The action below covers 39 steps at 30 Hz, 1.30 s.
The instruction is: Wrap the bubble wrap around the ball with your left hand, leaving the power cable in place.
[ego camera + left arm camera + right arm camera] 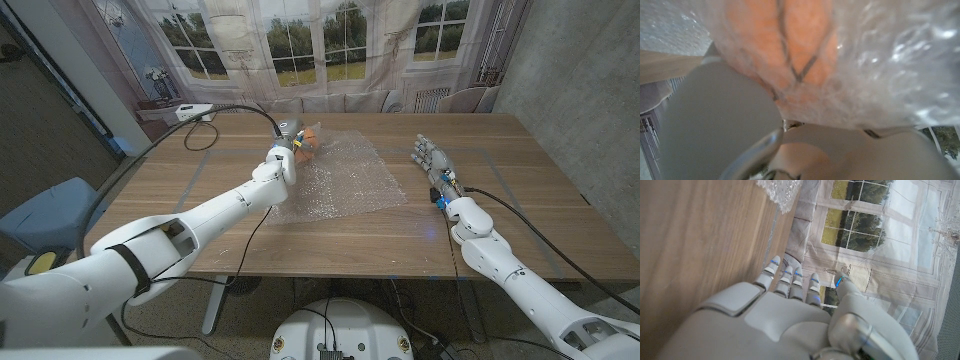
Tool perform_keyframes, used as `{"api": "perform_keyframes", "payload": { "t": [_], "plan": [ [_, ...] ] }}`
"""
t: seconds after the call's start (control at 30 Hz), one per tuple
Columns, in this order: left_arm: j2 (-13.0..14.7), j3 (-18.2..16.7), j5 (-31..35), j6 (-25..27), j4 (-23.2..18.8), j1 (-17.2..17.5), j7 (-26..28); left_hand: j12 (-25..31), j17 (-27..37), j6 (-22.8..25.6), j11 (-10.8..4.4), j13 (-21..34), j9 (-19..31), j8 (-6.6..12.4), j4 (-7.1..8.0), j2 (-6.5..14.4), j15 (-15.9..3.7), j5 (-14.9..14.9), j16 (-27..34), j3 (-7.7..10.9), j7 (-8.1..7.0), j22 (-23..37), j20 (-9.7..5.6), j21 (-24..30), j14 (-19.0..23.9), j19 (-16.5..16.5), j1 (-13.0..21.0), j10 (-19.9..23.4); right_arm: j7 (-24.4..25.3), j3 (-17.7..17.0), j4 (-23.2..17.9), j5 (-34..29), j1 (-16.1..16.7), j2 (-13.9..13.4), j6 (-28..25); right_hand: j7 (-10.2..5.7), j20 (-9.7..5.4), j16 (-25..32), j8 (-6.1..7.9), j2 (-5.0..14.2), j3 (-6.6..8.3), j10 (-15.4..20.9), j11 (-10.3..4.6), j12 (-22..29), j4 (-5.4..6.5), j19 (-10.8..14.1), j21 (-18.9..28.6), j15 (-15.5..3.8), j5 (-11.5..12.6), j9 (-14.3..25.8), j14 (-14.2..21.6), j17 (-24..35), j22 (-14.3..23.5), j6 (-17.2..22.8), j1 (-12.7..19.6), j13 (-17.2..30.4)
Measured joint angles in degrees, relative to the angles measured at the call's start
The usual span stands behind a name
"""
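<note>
Sitting at the far left corner of the clear bubble wrap sheet (340, 175), the orange ball (309, 143) is partly covered by a fold that the left hand (283, 155) presses against it. A loose grip could let the springy plastic fall open or the ball roll off. The black power cable (235, 110) runs just behind and could snag. Above the desk (180, 190), on the right, the right hand (432, 157) waits open, fingers extended.

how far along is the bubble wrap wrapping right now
Started: the left hand holds the orange ball at the clear bubble wrap sheet's far corner, wrap against it. Most of the sheet lies flat, unwrapped. The black power cable is undisturbed; the right hand waits.
</note>
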<state>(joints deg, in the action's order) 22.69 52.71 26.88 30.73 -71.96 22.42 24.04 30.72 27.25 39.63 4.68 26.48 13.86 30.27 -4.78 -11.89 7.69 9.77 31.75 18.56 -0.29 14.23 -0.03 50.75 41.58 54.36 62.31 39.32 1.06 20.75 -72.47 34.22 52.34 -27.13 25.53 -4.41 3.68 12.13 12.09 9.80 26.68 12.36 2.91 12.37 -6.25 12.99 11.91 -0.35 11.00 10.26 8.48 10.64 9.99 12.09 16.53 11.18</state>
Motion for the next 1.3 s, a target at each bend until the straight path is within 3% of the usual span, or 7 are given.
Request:
{"api": "perform_keyframes", "payload": {
  "t": [0.33, 0.67, 0.9, 1.03, 1.3],
  "plan": [
    [-1.7, -2.8, -2.3, -1.9, -1.1, 0.3, 6.2, -0.2, 0.0, 0.1, 0.14, 0.2, -0.2, -0.27, -0.01, 0.0, 0.01, -0.1, 0.0, 0.0, 0.09, -0.2, 0.0, 0.8, 0.0, 0.0, 0.0, 0.2, -1.1, 0.4, -2.1, -0.8, -0.4, -0.1, 1.9, -0.01, -0.7, 0.0, 0.0, 0.63, 1.62, 0.8, -0.35, 0.4, 0.54, 0.7, 0.4, -0.3, 0.0, 0.0, 0.3, 0.2, 0.0, 1.2, 1.7, 0.0],
    [-4.3, -3.6, -3.2, -2.0, -0.4, -0.9, 8.9, -0.4, 0.9, 0.1, 0.14, 0.3, -0.4, -0.65, -0.09, 0.0, 0.17, -0.2, 0.0, -0.08, 0.09, -0.2, 0.0, 1.4, 0.2, 0.0, 0.0, 0.3, -1.9, 1.0, -4.8, -3.3, -1.1, -0.5, 3.9, -0.32, -3.71, 0.4, -0.01, 2.08, 6.3, 2.6, -1.4, 0.4, 1.13, 2.7, 0.9, -1.63, 0.0, 0.3, 1.6, 0.4, 0.0, 3.6, 6.6, 0.2],
    [-6.4, -3.7, -3.7, -2.2, 1.1, -2.3, 10.2, -0.6, 1.4, 0.1, 0.15, 0.3, -0.4, -0.77, -0.16, -0.2, 0.17, -0.3, 0.0, 0.0, 0.09, -0.3, -0.01, 1.8, 0.2, 0.0, 0.2, 0.3, -3.0, 1.5, -6.4, -4.5, -1.5, -0.8, 4.9, -0.3, -4.62, 1.1, -0.01, 2.43, 7.48, 4.4, -1.49, 0.4, 1.97, 3.4, 0.9, -1.83, 0.0, 0.3, 3.0, 0.7, 0.0, 5.0, 8.2, 0.2],
    [-7.7, -3.6, -4.7, -3.7, 1.9, -3.2, 11.8, -0.7, 1.6, 0.1, 0.15, 0.3, -0.4, -0.91, -0.25, -0.2, 0.18, -0.3, -0.1, -0.06, 0.09, -0.4, 0.0, 2.2, 0.2, 0.0, 0.2, 0.3, -4.2, 2.0, -8.7, -4.7, -2.1, -1.4, 5.4, 0.54, -5.39, 2.7, -0.01, 1.9, 8.27, 6.8, -1.04, 1.0, 2.76, 6.3, 2.1, -1.74, 0.0, 0.3, 6.5, 1.0, 0.2, 6.3, 9.6, 0.2],
    [-9.8, -3.7, -7.3, -7.7, 2.9, -4.2, 12.2, -1.0, 1.7, 2.1, 0.35, 0.3, -0.5, -1.22, -0.3, -0.2, 0.7, 0.0, -0.3, -0.02, 0.2, -0.4, -0.09, 2.7, 0.7, 0.1, 0.2, 1.9, -7.4, 2.2, -10.3, -3.1, -2.5, -2.3, 5.5, 2.17, -3.95, 5.0, 0.22, 1.77, 8.1, 10.6, -0.57, 1.4, 3.86, 13.1, 4.3, -1.07, -0.4, 0.3, 12.1, 1.8, 0.3, 10.3, 10.8, 0.2]
  ]
}}
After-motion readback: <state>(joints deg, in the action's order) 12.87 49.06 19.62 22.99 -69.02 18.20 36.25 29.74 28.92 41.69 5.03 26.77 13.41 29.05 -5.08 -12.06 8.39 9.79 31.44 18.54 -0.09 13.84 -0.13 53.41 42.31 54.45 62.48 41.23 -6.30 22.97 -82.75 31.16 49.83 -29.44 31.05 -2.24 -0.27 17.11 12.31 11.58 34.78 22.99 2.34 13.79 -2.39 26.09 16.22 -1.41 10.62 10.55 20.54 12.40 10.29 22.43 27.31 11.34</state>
